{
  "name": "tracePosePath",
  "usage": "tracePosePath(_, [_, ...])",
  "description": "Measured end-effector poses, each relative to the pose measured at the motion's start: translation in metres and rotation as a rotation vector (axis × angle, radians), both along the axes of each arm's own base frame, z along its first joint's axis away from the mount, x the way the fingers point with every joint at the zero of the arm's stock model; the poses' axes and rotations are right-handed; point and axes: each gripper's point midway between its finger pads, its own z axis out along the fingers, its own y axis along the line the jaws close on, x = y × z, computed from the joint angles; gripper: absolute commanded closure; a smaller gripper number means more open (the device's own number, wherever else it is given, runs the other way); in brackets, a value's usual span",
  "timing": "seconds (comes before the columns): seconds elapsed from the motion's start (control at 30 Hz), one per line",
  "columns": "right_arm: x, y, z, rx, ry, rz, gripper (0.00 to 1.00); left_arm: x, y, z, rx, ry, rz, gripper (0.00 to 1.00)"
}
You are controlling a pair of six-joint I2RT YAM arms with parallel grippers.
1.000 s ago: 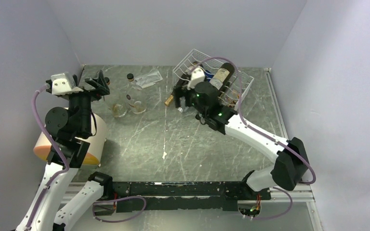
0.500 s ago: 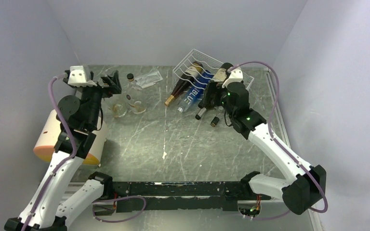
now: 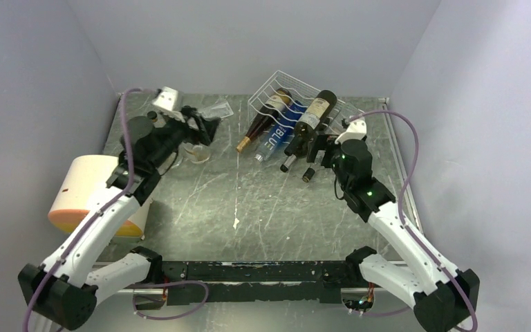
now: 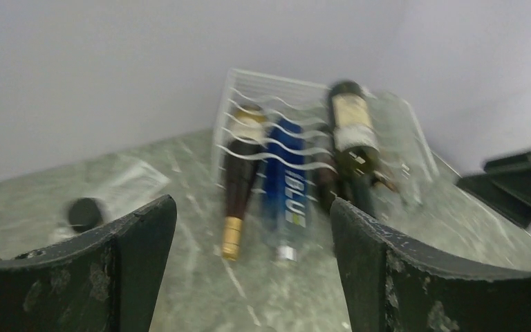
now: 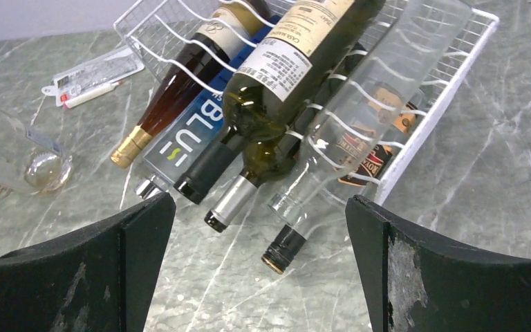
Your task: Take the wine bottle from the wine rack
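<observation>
At the near edge of the table [image 3: 249,207] both arm bases are sitting, and on the left side a cream cylinder [image 3: 86,197] is lying beside the left arm. The right arm's fingers [image 5: 104,277] are standing fully apart w/ nothing between them. They are hovering over the table just in front of the bottle necks and are touching none of them. The left arm's fingers [image 4: 83,277] are also standing wide apart and holding nothing. They are pointing across the table toward the rack, well apart from it; this view is blurred. Near them two clear glass bottles [image 3: 197,153] are standing on the table, and a clear plastic packet [image 3: 216,111] is lying further back. The wine bottle [image 5: 297,55], dark green w/ a cream label, is resting in the wine rack [image 5: 442,102] on top of the other bottles, its neck sticking out toward the near-left. Beside it are lying an amber bottle [image 5: 180,90] w/ a gold cap, a blue bottle [image 5: 187,149] and, on the right, a clear bottle [image 5: 366,131]. The white wire rack is standing just right of the middle of the table, close to the back wall.
</observation>
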Motion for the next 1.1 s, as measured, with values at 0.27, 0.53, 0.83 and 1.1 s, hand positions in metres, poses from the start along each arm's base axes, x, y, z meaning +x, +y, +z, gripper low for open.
tracePosePath(0.27, [-0.017,-0.015,0.017,0.036,-0.065,-0.033,0.00,-0.039,-0.109,-0.047,0.069,0.124,-0.275,0.00])
tracePosePath(0.53, [-0.054,-0.030,0.075,0.171,-0.243,-0.030,0.00,-0.015,-0.181,-0.108,0.159,0.296,-0.359,0.02])
tracePosePath(0.83, [-0.082,-0.051,0.108,0.214,-0.372,-0.055,0.00,0.037,-0.256,-0.156,0.200,0.511,-0.413,0.03])
tracePosePath(1.1, [-0.085,-0.052,0.103,0.200,-0.354,-0.053,0.00,0.045,-0.278,-0.214,0.247,0.721,-0.422,0.08])
